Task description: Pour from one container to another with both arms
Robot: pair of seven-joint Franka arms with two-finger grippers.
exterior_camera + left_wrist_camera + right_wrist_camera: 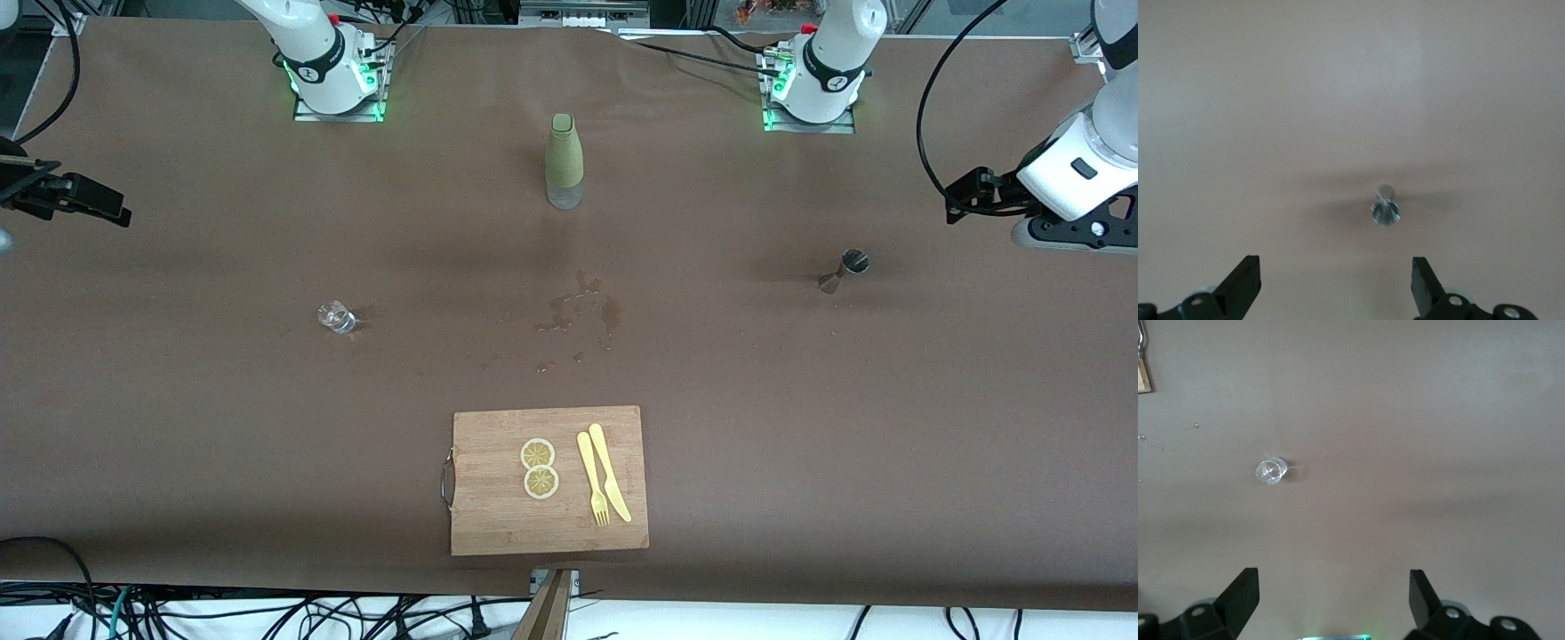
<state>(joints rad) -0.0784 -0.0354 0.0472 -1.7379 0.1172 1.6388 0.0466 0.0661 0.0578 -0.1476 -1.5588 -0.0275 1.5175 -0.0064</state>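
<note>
Nearest the front camera, a cutting board (548,480) carries lemon slices (539,468), a fork (592,478) and a knife (609,472), clear of the pouring area. Farther up the bench (178,400), a small glass (336,316) stands toward the right arm's end and a metal jigger (844,269) toward the left arm's, each within its arm's reach. Wet spots (573,316) lie between them. Farthest stands a green bottle (564,161). The right hand (1331,603) and left hand (1335,287) hang high over the bench ends, fingers spread, holding nothing.

A matt brown covering lies over the table (178,400), darkened by glossy wet patches (578,316). The small glass (336,316) is clear and shiny, the jigger (845,268) polished metal, the board (498,516) pale wood, and the cutlery (603,476) yellow plastic.
</note>
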